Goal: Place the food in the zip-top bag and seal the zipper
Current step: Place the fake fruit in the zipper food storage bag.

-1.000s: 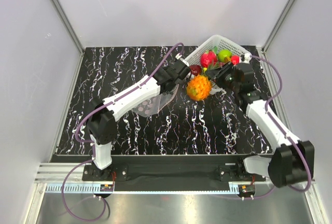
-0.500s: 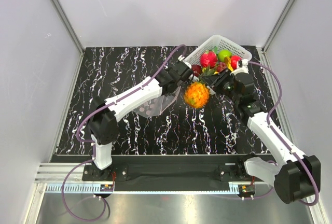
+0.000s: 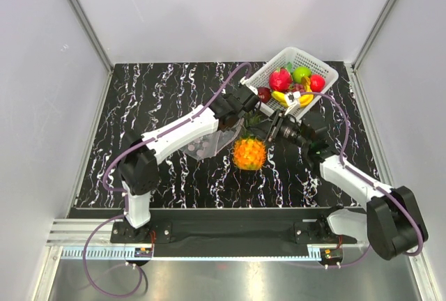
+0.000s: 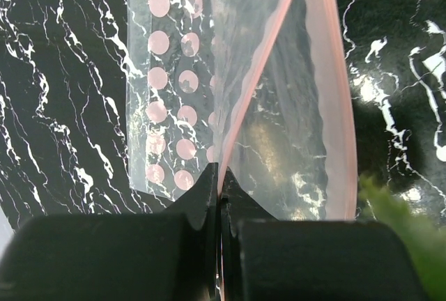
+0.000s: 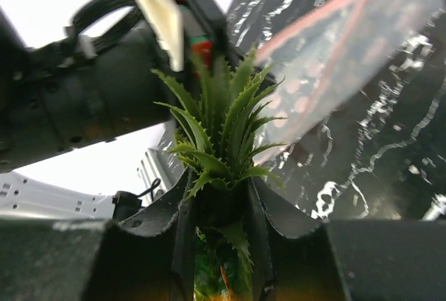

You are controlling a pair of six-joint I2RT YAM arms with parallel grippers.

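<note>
Overhead first: the black marble-patterned table (image 3: pixel 160 92) with its white veins filled the cell, boxed in by pale walls (image 3: pixel 42 106) and aluminium frame posts (image 3: pixel 80 15). A white lattice basket (image 3: pixel 291 51) sat in the far right corner, holding a banana (image 3: pixel 289 97) and round red and green fruits. A dark red round fruit (image 3: pixel 263 94) sat at its left corner.

Mid-table, the zip-top bag (image 3: pixel 203 144) hung slack from my left gripper. My left gripper (image 3: pixel 228 125) was at its right edge. Just to the right of that edge was the pineapple (image 3: pixel 249 153), and my right gripper (image 3: pixel 270 131) had it by the leafy crown (image 3: pixel 256 127). I couldn't tell whether the fruit touched the surface.

Left wrist next: the fingers were pressed together, pinching the pink zipper (image 4: pixel 258 71) at its near end. One pink strip ran away from the pinch and the other stood apart, nearing it at the far end, so the mouth gaped. Pale round spots showed on the plastic to the left, with veined marble all around and a blur of green leaves at lower right.

Right wrist last: the two fingers clamped the base of the green crown, with the orange body low between them. The bag's pink edge slanted across the upper right over black marble, and the other arm's dark wrist sat to the left.
</note>
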